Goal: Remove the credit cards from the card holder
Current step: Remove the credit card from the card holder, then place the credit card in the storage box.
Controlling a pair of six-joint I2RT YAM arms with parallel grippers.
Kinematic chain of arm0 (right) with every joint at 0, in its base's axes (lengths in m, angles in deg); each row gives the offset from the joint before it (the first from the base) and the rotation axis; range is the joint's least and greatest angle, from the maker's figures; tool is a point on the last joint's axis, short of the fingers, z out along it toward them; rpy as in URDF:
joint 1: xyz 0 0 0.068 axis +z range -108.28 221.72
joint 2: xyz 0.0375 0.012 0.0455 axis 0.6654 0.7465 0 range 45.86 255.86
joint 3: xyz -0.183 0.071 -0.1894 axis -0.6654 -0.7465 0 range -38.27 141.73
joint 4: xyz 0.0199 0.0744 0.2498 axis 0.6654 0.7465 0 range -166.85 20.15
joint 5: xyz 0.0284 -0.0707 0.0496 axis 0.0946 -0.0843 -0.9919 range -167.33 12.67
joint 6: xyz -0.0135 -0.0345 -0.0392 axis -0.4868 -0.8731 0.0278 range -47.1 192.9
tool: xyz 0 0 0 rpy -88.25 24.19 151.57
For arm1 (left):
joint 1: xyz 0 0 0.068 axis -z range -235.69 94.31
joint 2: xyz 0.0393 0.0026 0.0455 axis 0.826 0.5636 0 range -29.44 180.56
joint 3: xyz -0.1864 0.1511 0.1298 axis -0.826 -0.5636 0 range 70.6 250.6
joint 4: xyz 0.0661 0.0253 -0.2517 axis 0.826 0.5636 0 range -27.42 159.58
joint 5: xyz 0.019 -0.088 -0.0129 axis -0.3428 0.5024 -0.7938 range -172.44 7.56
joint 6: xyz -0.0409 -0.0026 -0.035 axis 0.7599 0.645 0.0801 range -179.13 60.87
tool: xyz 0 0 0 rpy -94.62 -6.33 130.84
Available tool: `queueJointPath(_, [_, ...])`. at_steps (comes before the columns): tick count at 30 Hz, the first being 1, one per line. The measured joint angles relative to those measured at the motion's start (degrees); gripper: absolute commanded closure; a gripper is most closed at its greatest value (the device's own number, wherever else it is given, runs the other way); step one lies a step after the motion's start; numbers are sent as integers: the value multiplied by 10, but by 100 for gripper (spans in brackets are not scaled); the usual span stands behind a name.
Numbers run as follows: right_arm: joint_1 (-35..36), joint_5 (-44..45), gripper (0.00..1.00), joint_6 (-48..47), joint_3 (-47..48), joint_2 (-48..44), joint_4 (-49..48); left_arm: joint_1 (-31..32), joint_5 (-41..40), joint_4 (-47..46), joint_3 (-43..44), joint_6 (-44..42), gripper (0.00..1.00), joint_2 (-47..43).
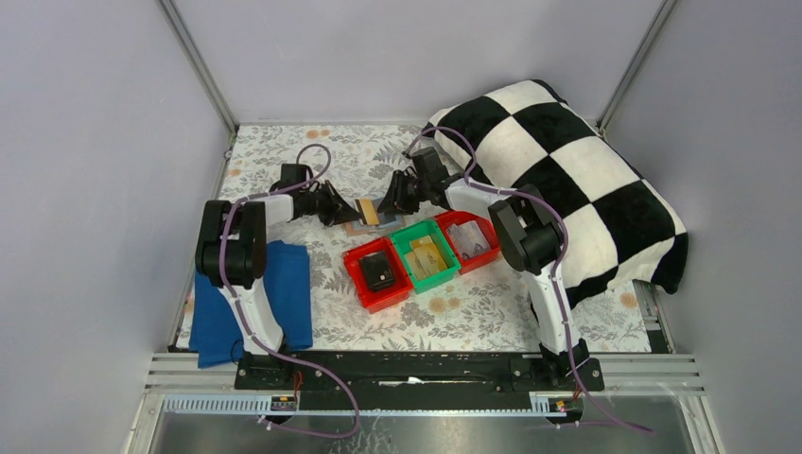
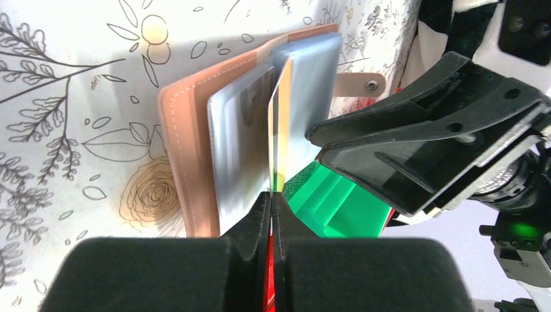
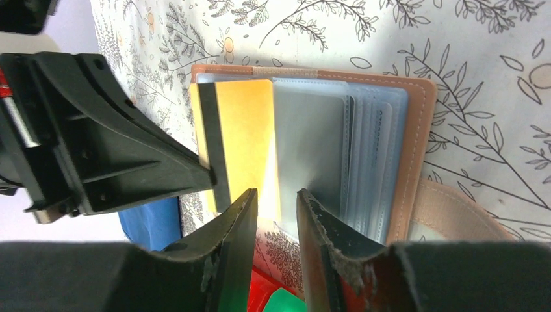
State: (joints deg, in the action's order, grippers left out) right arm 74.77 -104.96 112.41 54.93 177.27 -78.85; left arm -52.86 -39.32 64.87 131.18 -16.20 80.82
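Where the top view centres on the floral-patterned bench (image 1: 284,156), the small salmon-pink leather-like folding card holder (image 1: 362,227) lies open just above the left red plastic bin, with the left jaws and right jaws meeting over it from either side. From the left wrist, the left jaws are clamped on the lower edge of a thin yellow credit card (image 2: 279,110) standing edge-on among the holder's clear sleeves at frame centre. From the right wrist, the right jaws stand apart at bottom centre, astride that card's near edge, contact unclear.
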Motion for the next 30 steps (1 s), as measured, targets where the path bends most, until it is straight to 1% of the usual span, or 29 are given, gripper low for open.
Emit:
queueJointPath(3, [0, 5, 60, -3, -7, -9, 7, -5, -6, 28, 6, -17, 100, -20])
queueJointPath(6, [0, 12, 50, -9, -12, -23, 24, -7, -9, 53, 14, -38, 100, -41])
queueJointPath(9, [-1, 7, 45, -16, -12, -38, 35, -8, -3, 72, 19, -56, 100, -60])
queueJointPath(11, [-2, -16, 44, -17, -12, -47, 29, -9, 9, 81, 20, -65, 100, -72])
queueJointPath(15, [-7, -87, 43, -2, -11, -52, -13, -9, 46, 89, 20, -74, 100, -101])
queueJointPath(19, [-9, -141, 39, 31, -12, -52, -64, -9, 80, 85, 21, -73, 100, -124])
queueJointPath(20, [-9, -151, 39, 40, -12, -52, -77, -9, 88, 84, 21, -70, 100, -129])
queueJointPath(21, [-9, -159, 40, 49, -14, -52, -90, -9, 93, 83, 21, -69, 100, -133])
queueJointPath(22, [-9, -168, 44, 57, -16, -52, -105, -9, 99, 80, 21, -66, 100, -137])
queueJointPath(24, [-9, -184, 54, 78, -26, -52, -139, -9, 108, 75, 22, -61, 100, -141])
queueJointPath(26, [-10, -198, 72, 107, -41, -52, -176, -9, 113, 71, 22, -58, 100, -142])
queueJointPath(28, [-11, -206, 91, 137, -57, -52, -216, -9, 115, 73, 22, -56, 100, -142])
queueJointPath(29, [-14, -214, 99, 156, -66, -52, -239, -12, 115, 73, 22, -54, 100, -142])
queueJointPath(30, [-17, -219, 100, 172, -71, -52, -259, -14, 114, 73, 22, -52, 100, -142])
